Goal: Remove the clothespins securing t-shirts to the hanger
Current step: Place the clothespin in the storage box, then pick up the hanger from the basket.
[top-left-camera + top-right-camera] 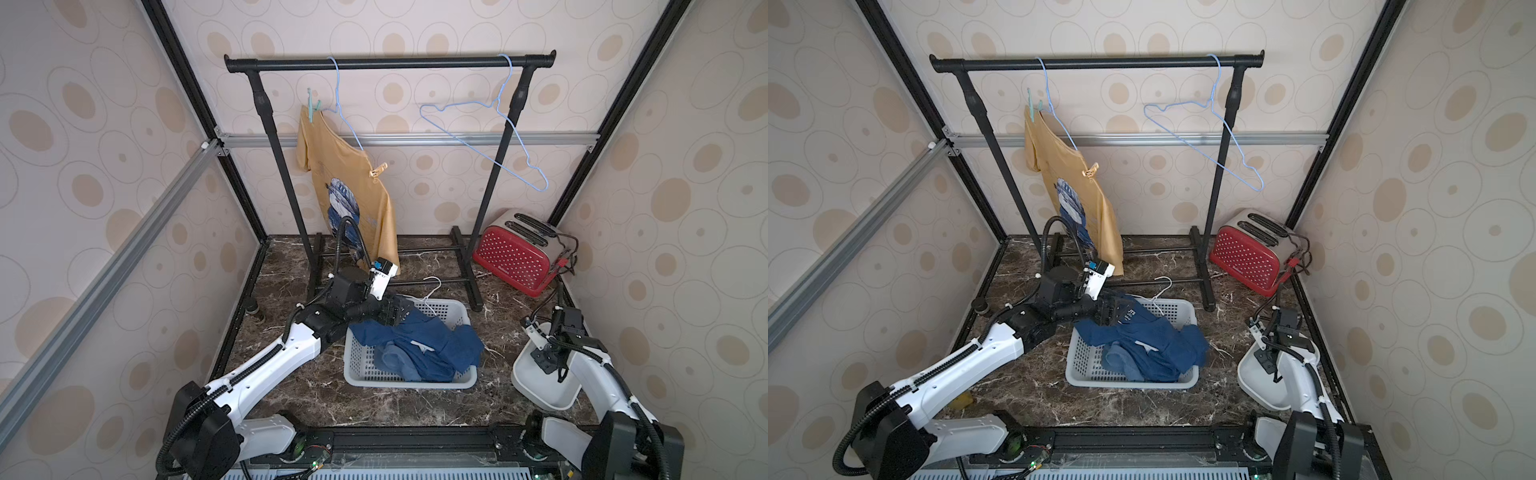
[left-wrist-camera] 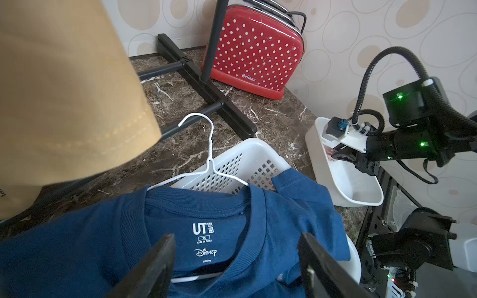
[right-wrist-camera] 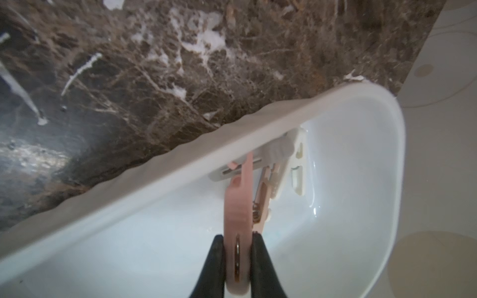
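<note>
— What do you make of the rack from above?

— In both top views the mustard t-shirt (image 1: pixel 349 183) hangs slantwise on a blue hanger (image 1: pixel 341 109) from the black rack (image 1: pixel 386 63). A teal clothespin (image 1: pixel 311 109) grips its upper shoulder and a tan clothespin (image 1: pixel 379 169) the lower one. A second blue hanger (image 1: pixel 490 141) hangs further along the rail, toward the end where the red toaster (image 1: pixel 515 259) stands.

— And the arms?

— The left gripper (image 1: pixel 395 312) sits over the far left corner of the basket (image 1: pixel 361 365), where a navy t-shirt (image 1: pixel 432 336) and a lighter blue t-shirt (image 1: pixel 395 365) lie heaped. The right gripper (image 1: pixel 1266 357) is down in the white tub (image 1: pixel 1258 386). From up there I can't tell how its jaws stand.

— The left wrist camera?

— The jaws are wide, with the fingers (image 2: pixel 152 265) on either side of the navy collar and its label. A white hanger (image 2: pixel 210 144) pokes out of the neck, over the basket rim. Whether the fingers touch the cloth, I can't tell.

— And the right wrist?

— The jaws are narrow, pinching the tail of a pink clothespin (image 3: pixel 237 206) that points into the tub. White clothespins (image 3: pixel 296 165) lie in the tub by its wall, with the marble table (image 3: pixel 154 77) beyond.
</note>
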`<control>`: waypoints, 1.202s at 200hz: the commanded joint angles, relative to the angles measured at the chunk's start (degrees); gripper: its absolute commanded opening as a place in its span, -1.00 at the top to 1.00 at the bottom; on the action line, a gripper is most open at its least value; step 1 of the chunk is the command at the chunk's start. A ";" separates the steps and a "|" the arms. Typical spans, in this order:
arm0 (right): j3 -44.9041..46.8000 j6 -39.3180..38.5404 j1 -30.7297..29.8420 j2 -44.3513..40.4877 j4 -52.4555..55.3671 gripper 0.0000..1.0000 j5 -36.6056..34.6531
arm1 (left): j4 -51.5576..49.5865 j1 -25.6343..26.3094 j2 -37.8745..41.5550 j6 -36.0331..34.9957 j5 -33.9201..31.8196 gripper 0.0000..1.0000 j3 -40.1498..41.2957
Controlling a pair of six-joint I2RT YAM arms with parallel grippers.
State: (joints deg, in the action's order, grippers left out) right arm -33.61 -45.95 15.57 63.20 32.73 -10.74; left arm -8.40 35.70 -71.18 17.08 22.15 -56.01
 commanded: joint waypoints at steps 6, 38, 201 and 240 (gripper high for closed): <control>-0.12 -1.42 0.38 3.06 -0.60 0.97 0.46 | -0.47 0.29 0.29 -1.42 -0.84 -0.52 -0.94; -0.84 -2.03 0.59 3.58 -0.87 0.63 0.35 | -0.56 0.25 -0.10 -1.13 -0.87 -0.52 -1.36; -29.73 29.34 -22.51 2.55 10.77 -0.42 -0.47 | -5.22 0.25 -1.32 -4.57 -1.97 -0.56 -4.67; -35.35 50.29 -35.73 8.95 11.48 -0.50 -0.48 | -8.86 0.25 -1.02 -5.55 -3.48 -0.57 -5.32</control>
State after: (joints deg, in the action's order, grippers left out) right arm -66.63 -12.91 -14.41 69.45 39.44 -10.90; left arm -13.67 35.75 -72.47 13.56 20.05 -58.70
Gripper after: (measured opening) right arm 0.748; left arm 0.783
